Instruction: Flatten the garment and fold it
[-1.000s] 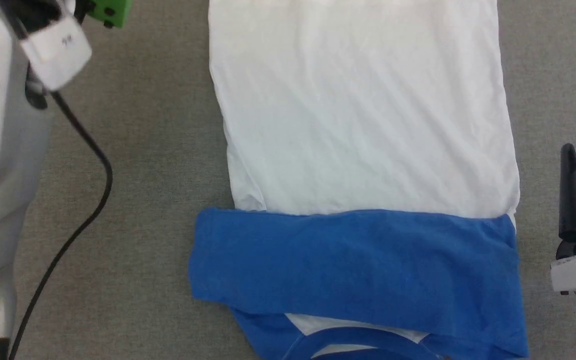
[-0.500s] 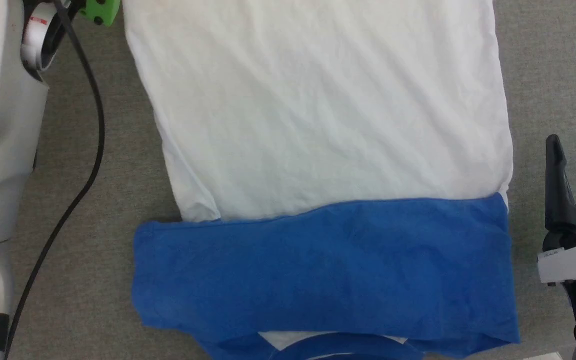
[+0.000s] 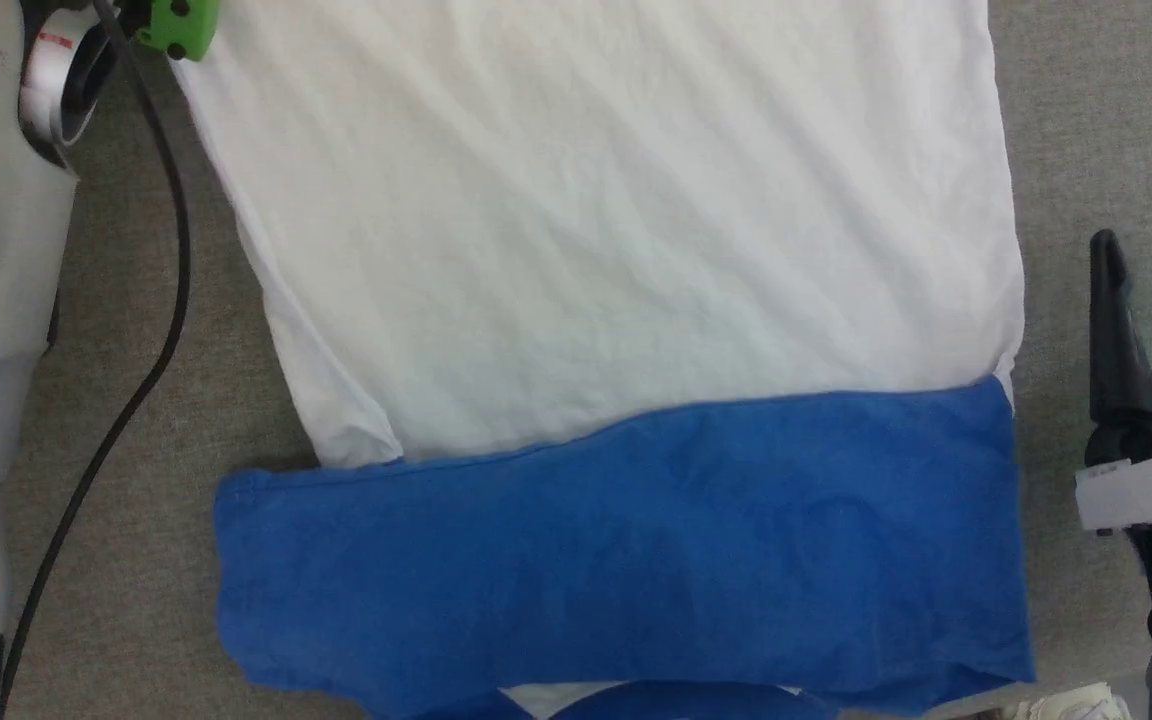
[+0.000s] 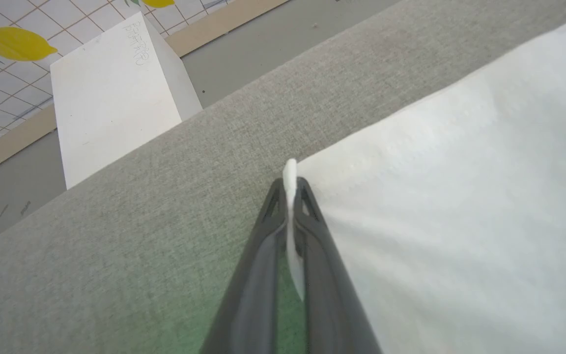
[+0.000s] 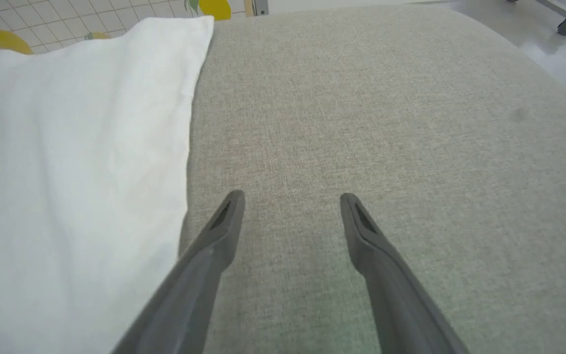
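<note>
Left claw (image 4: 290, 186) clamped tight on a white corner of the shirt (image 3: 616, 250), lying spread on the grey bench (image 3: 1106, 100), blue sleeve (image 3: 616, 560) folded across; right claw (image 5: 291, 197) gaping empty beside its right edge.

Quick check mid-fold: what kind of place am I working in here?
Probably an indoor lab or test room: a grey woven-fabric work surface under the white-and-blue shirt, a lemon-print tiled sheet, and a castor-wheeled metal stand leg.
</note>
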`<state>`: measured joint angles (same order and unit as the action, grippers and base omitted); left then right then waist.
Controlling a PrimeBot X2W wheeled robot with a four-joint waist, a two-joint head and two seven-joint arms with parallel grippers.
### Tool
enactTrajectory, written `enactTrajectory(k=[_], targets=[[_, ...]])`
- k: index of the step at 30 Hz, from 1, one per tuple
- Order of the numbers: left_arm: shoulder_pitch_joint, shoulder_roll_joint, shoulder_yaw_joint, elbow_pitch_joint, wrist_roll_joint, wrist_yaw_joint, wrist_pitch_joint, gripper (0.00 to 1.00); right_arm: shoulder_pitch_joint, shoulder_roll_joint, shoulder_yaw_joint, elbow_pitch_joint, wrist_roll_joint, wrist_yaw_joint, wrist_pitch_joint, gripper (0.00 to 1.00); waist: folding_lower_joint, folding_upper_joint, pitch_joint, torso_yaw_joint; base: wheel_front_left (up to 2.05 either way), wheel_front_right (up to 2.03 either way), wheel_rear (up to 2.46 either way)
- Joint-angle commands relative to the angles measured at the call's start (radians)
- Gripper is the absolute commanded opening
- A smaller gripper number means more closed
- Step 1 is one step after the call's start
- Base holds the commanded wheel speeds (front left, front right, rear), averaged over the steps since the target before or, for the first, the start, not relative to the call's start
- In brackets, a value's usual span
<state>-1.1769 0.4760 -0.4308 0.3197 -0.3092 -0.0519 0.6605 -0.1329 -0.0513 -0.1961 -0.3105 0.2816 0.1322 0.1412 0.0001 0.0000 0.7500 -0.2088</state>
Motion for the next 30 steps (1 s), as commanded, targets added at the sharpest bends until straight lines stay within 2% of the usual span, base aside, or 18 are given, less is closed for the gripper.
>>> enactTrajectory(k=[1, 4, 7, 11, 14, 19, 24, 30], targets=[[0.040, 0.008, -0.002, 0.019, -0.014, 0.003, -0.002, 0.00, -0.040, -0.013, -0.004, -0.017, -0.002, -0.002, 0.008, 1.00, -0.0001, 0.0000, -0.018, 0.014, 0.00, 0.00, 0.00], [0.056, 0.002, -0.004, 0.015, -0.019, 0.005, -0.037, 0.00, -0.128, -0.074, -0.020, -0.044, 0.021, -0.002, 0.048, 1.00, -0.0001, 0.0000, -0.043, 0.028, 0.00, 0.00, 0.00], [0.071, -0.013, -0.007, 0.020, -0.025, 0.010, -0.066, 0.00, -0.248, -0.172, -0.036, -0.072, 0.046, -0.002, 0.111, 1.00, -0.0001, 0.0000, -0.066, 0.043, 0.00, 0.00, 0.00], [0.078, -0.038, -0.020, 0.030, -0.030, 0.010, -0.096, 0.00, -0.453, -0.257, -0.067, -0.052, 0.083, -0.002, 0.254, 1.00, -0.0001, 0.0000, -0.081, 0.077, 0.00, 0.00, 0.00], [0.069, -0.063, -0.032, 0.036, -0.031, 0.009, -0.114, 0.00, -0.599, -0.298, -0.035, 0.020, 0.102, -0.002, 0.383, 1.00, -0.0001, 0.0000, -0.077, 0.106, 0.00, 0.00, 0.00], [0.042, -0.094, -0.053, 0.043, -0.025, 0.007, -0.129, 0.00, -0.783, -0.304, 0.013, 0.204, 0.079, -0.002, 0.546, 1.00, -0.0001, 0.0000, -0.049, 0.152, 0.00, 0.00, 0.00], [0.006, -0.144, -0.088, 0.051, -0.014, 0.005, -0.140, 0.00, -0.919, -0.249, -0.011, 0.415, 0.003, -0.002, 0.669, 1.00, -0.0001, 0.0000, -0.008, 0.212, 0.00, 0.00, 0.00], [-0.021, -0.194, -0.117, 0.075, -0.013, 0.000, -0.161, 0.00, -0.971, -0.215, -0.012, 0.547, -0.090, -0.002, 0.709, 1.00, -0.0001, 0.0000, 0.025, 0.259, 0.00, 0.00, 0.00]])
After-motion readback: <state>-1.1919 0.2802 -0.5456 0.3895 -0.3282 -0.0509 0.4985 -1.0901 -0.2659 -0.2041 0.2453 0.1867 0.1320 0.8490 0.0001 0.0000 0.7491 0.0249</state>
